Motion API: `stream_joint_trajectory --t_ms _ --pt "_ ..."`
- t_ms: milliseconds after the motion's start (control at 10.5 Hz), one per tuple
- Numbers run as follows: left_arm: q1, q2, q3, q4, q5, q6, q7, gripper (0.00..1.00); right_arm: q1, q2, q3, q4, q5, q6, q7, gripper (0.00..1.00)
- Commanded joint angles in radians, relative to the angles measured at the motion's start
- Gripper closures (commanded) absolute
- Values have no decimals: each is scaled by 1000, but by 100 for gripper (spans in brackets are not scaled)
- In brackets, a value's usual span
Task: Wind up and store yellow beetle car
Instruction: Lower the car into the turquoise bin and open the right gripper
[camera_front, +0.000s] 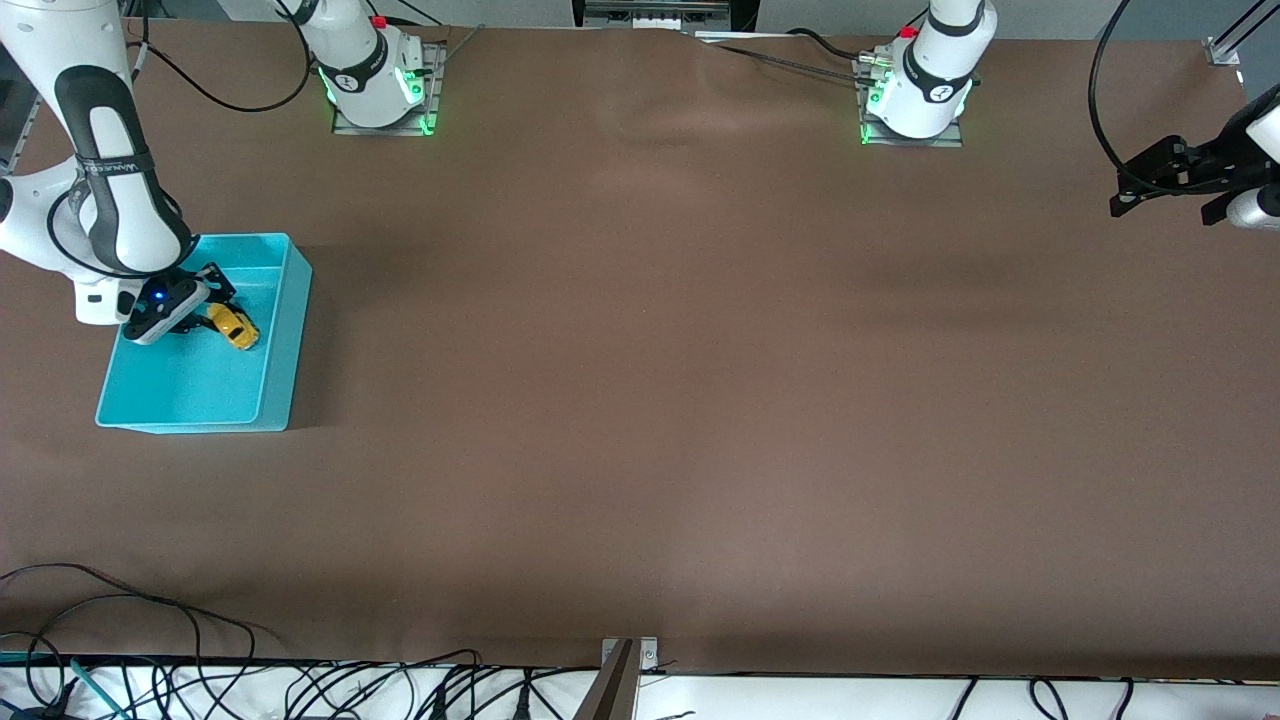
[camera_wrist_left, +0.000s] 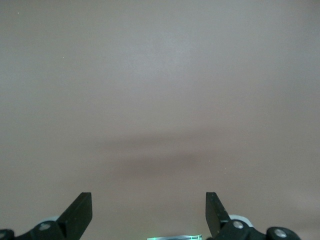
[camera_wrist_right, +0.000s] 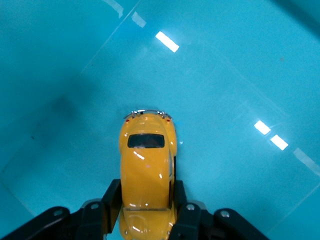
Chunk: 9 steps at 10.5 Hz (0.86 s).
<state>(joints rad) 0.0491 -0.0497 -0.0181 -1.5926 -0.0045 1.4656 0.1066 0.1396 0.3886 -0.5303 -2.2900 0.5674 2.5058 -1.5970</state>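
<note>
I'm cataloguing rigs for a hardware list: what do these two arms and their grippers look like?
Both arms are glossy white with dark joint bands, and green lights glow at their bases. The right arm carries black cables and a lettered strap. The right gripper is black with a blue light on its pale wrist unit; the left gripper is black too, with wedge-shaped fingers.

A turquoise bin (camera_front: 285, 340) sits at middle left of the front view on the brown table (camera_front: 700, 400) (its glossy floor mirrors ceiling lights). Black cables (camera_front: 250, 680) tangle along the bottom edge, lower left.
</note>
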Motion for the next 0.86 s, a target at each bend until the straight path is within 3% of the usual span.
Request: stream_joint_trajectory --t_ms 0,287,478,573,764 --pt "-2 16 -2 36 17 -16 -7 0 -17 1 12 32 25 -21 -18 25" --pt "-2 16 -2 34 12 -16 -10 0 -9 -24 15 119 20 -126 35 14" --pt "-2 10 -20 36 -2 -16 -13 0 -2 -25 16 181 6 -176 61 14" --pt "-2 11 -25 36 0 -16 -13 0 9 -27 16 213 -26 -202 112 14" --pt "-2 10 -23 36 -2 -16 -13 0 12 -39 38 326 -175 -336 314 15"
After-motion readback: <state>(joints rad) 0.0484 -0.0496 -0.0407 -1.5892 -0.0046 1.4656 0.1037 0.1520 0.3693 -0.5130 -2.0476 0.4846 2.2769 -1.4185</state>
